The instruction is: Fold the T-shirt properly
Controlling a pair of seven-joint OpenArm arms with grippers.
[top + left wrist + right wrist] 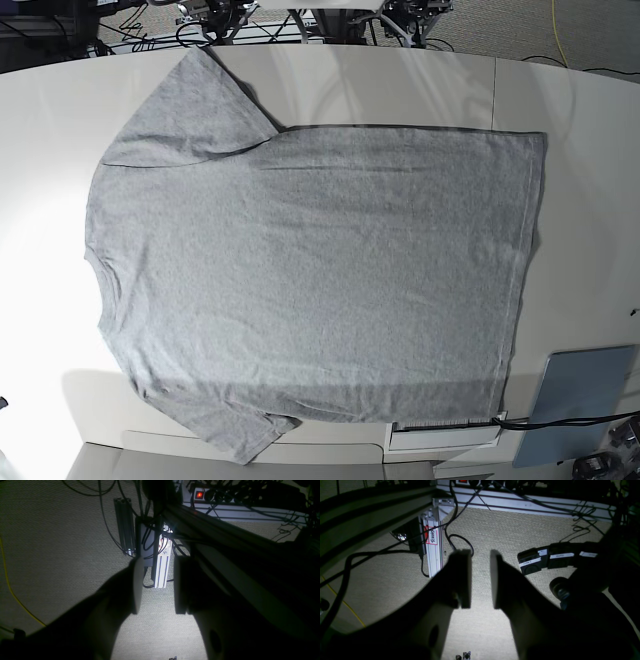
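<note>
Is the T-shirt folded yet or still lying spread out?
Spread out, unfolded. In the base view the T-shirt lies flat on the white table, plain grey side up, both sleeves out, neck at the left, hem at the right.
</note>
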